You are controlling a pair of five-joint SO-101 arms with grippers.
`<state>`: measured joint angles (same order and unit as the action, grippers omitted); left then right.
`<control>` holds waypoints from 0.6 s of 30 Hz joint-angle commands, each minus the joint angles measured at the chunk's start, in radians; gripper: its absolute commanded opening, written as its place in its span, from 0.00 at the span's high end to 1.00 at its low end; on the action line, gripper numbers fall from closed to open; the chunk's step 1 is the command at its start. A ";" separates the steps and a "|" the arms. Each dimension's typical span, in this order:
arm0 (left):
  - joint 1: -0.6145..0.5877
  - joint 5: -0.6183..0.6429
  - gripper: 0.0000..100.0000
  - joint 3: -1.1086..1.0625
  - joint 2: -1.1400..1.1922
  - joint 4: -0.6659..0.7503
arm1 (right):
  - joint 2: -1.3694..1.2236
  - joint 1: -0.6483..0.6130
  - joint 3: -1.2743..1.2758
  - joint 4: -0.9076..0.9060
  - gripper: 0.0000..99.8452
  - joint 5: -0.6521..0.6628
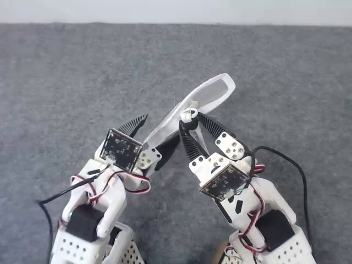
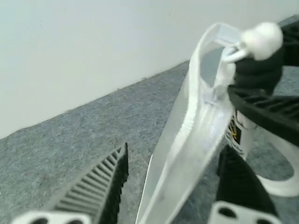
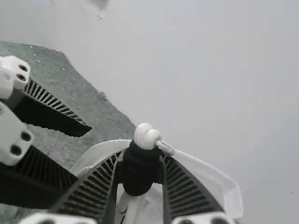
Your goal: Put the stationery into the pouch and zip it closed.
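A translucent white pouch [image 1: 212, 93] slants up above grey carpet [image 1: 66, 82]. At the pouch's zip line, the right gripper [image 1: 191, 122] has its jaws pinched nearly shut on the zip pull [image 3: 147, 136], just under its white bead. At the pouch's lower end, the left gripper [image 1: 163, 127] stands wide open, astride the pouch edge without clamping it. Likely risks: with nothing anchoring the pouch, a tug would drag the whole pouch instead of running the slider, or the small pull could slip free. A white printed tube [image 2: 240, 133], probably stationery, sits beside the zip; whether it is inside the pouch is unclear. The dark stub between the right jaws is unidentifiable.
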<state>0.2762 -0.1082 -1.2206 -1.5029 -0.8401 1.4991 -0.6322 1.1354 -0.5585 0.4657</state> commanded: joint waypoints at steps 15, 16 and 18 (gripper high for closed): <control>0.124 -0.011 0.89 -0.128 -0.020 0.282 | 0.012 0.004 -0.058 -0.002 0.99 0.011; 0.124 -0.011 0.90 -0.128 -0.020 0.290 | 0.012 0.004 -0.058 -0.002 0.99 0.011; 0.124 -0.011 0.91 -0.131 -0.020 0.302 | 0.012 0.004 -0.058 -0.002 0.99 0.011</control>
<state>0.3974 -0.1082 -1.3663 -1.5029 -0.5823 1.4975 -0.6322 1.1354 -0.5585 0.4672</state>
